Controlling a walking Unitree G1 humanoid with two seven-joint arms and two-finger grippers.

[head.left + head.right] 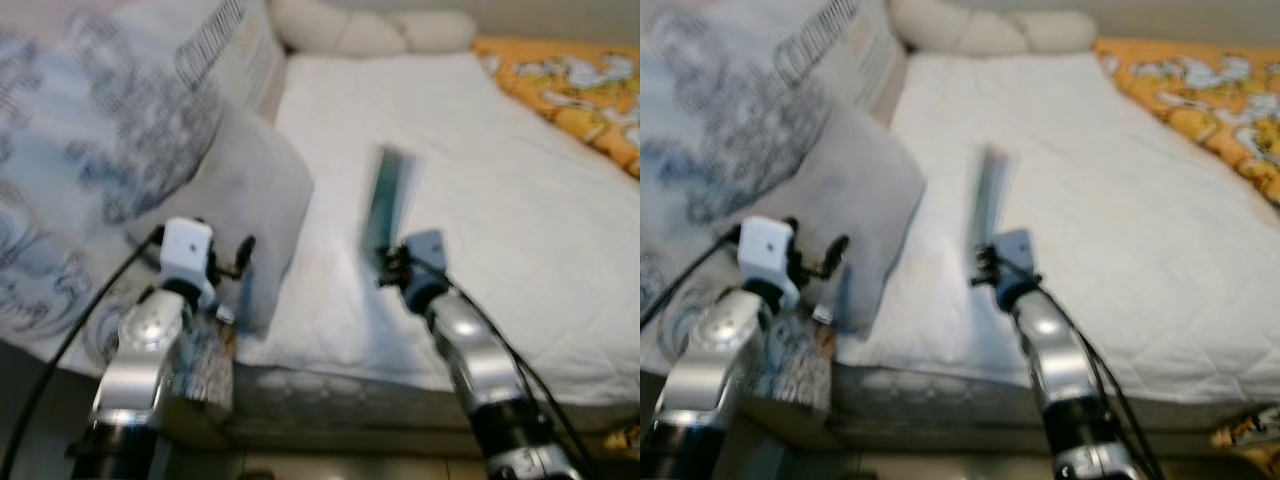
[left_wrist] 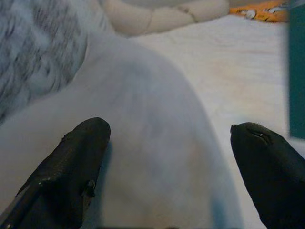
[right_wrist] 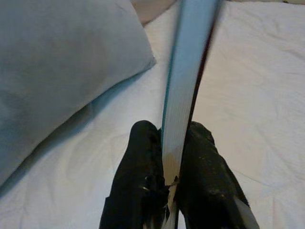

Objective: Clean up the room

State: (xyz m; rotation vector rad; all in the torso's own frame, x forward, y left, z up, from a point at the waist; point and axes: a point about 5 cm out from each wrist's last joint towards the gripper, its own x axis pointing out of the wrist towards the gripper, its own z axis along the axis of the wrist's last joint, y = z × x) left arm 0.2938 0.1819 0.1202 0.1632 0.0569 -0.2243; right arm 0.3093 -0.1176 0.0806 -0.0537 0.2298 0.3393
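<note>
A thin teal book (image 1: 385, 205) stands on edge above the white bed sheet (image 1: 480, 180), blurred by motion. My right gripper (image 3: 172, 157) is shut on the book's (image 3: 188, 71) lower edge, one black finger on each cover. My left gripper (image 2: 169, 157) is open, its fingertips (image 2: 83, 157) spread just above a plain grey pillow (image 1: 245, 195) at the bed's left side. In the head views the left gripper (image 1: 240, 262) hovers at that pillow's near edge.
A grey-patterned pillow (image 1: 90, 150) leans at the left. A cream bolster (image 1: 370, 28) lies at the head of the bed. An orange patterned blanket (image 1: 580, 85) covers the far right. The mattress front edge (image 1: 340, 385) runs below both arms.
</note>
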